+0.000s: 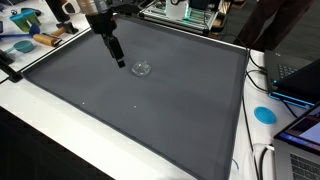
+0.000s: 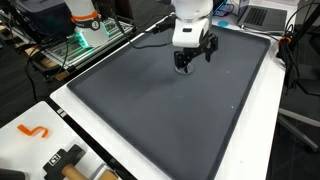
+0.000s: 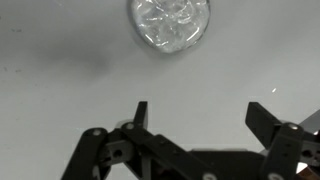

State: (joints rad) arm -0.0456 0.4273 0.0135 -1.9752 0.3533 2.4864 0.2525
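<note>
Gripper, jaws spread wide and empty, poised low over the grey mat. The small clear round dish lies flat on the mat just ahead of the fingertips, apart from them and not between them. Being circular, it shows no long axis and no heading.

My black metal two-fingered claw sits under a glossy white wrist housing. The small round clear glass dish is colourless, with silvery-white glints. The flat fabric mat is plain dark grey with a few pale flecks and no pattern. The white table borders it. The round flat disc is bright blue, and the squiggle-shaped plastic piece is orange.
</note>
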